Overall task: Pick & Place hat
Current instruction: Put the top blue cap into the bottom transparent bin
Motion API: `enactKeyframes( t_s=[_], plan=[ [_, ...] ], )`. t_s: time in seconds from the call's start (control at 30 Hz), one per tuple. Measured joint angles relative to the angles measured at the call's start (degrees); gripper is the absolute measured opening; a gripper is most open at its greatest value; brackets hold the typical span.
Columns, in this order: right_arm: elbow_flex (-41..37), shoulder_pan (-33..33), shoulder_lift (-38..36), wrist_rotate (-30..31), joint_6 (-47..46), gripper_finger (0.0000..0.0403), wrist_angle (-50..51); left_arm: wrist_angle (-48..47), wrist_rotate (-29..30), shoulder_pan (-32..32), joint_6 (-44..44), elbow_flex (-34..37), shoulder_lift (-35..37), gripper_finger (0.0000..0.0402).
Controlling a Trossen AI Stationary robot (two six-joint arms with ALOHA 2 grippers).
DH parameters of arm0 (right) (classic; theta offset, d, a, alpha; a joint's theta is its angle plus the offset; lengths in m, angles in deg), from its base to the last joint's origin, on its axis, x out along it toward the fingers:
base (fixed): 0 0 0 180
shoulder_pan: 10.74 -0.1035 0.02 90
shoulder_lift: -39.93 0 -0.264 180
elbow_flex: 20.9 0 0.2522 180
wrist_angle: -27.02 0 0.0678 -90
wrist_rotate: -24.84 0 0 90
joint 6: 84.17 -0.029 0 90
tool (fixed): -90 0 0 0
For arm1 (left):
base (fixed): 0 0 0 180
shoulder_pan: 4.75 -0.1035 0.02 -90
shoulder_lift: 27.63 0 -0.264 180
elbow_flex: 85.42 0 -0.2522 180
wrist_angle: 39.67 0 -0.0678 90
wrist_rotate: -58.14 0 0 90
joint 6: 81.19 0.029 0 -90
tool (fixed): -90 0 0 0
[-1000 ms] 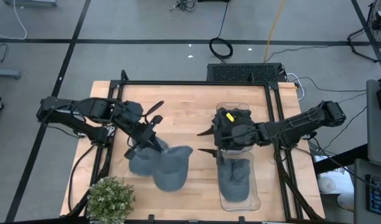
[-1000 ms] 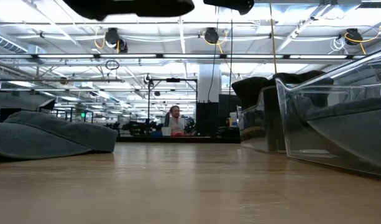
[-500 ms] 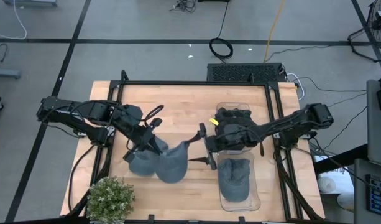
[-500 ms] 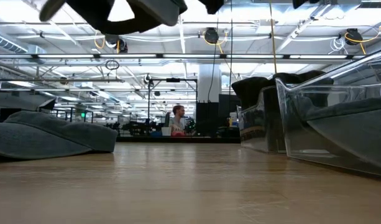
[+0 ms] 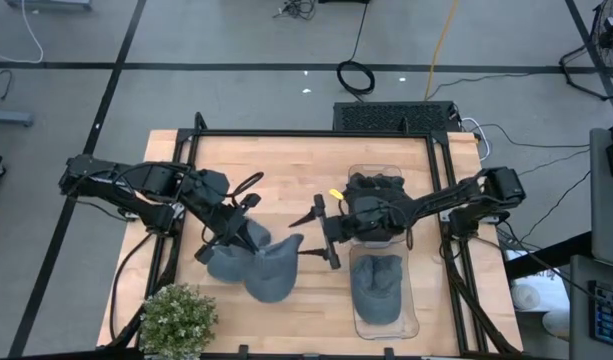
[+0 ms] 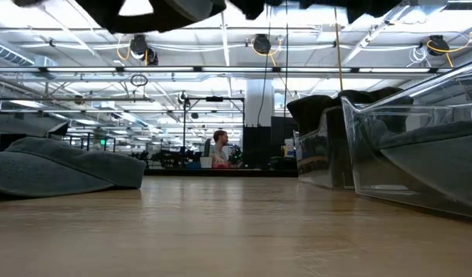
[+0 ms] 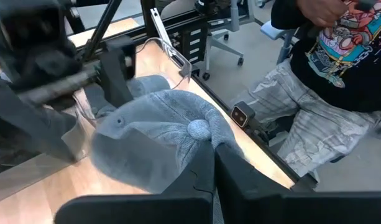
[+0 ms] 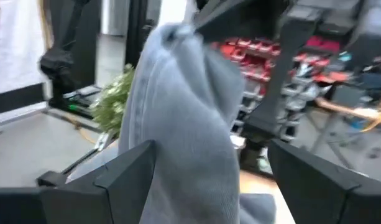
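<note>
A grey hat (image 5: pixel 273 268) hangs from my left gripper (image 5: pixel 237 231), which is shut on it near the middle of the table. In the left wrist view its crown (image 7: pixel 159 134) spreads out past my shut fingers. A second grey hat (image 5: pixel 222 266) lies flat on the table under and beside it, and the low view shows that hat (image 6: pixel 58 168) at left. My right gripper (image 5: pixel 315 233) is open just to the right of the held hat. Its fingers stand on either side of the hanging cloth (image 8: pixel 187 118); whether they touch it I cannot tell. My left gripper pinches the grey hat's crown just beside the top button (image 7: pixel 198 129), the cloth bunched between the two fingers (image 7: pixel 230 165). It comes slanting down from the table's left. The hat hangs below the fingers; whether its lower end rests on the other hat I cannot tell.
Two clear bins stand right of centre, one with a grey hat (image 5: pixel 376 285) and the other with dark hats (image 5: pixel 378 190) inside. A potted plant (image 5: pixel 176 320) sits at the near left corner. A person (image 7: pixel 330 68) sits beyond the table's near edge. Bare wood lies toward the far side.
My right gripper has moved from above the bins toward the table's left, up to the held hat, and has stayed open. The hat in my left gripper looks much the same, its brim end still pointing toward the right gripper.
</note>
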Motion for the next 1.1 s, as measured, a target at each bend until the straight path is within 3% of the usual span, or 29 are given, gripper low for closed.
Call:
enactKeyframes(
  t_s=[0.2,0.5,0.67,0.73,0.8,0.97,1.1],
  plan=[
    [2.5,-0.4,4.0,-5.7,-2.7,0.0297,-2.3,0.7,0.0,-0.2,0.5,0.0,0.0,0.0001],
    [7.7,-1.2,9.6,-5.9,-4.0,0.0296,-1.7,0.8,0.1,-0.8,0.8,0.0,0.0,0.0001],
    [7.6,-1.2,8.4,-5.9,-4.5,0.0271,0.2,0.3,0.1,-0.7,0.8,0.0,0.0,0.0001],
    [7.6,-1.4,7.2,-6.5,-5.7,0.0247,0.4,0.3,0.1,-0.7,0.8,0.0,0.0,0.0001],
    [7.7,-1.4,6.6,-11.0,-6.4,0.0207,0.4,0.3,0.3,-0.7,0.7,0.0,0.0,0.0001],
    [7.7,-1.5,6.4,-26.9,-6.6,0.0035,-1.1,0.8,3.4,-0.7,0.5,0.0,0.0,0.0014],
    [7.7,-2.1,6.3,-29.7,-9.1,0.0005,-0.9,2.9,4.7,-0.7,-0.6,0.0,0.0,0.0030]
  ],
)
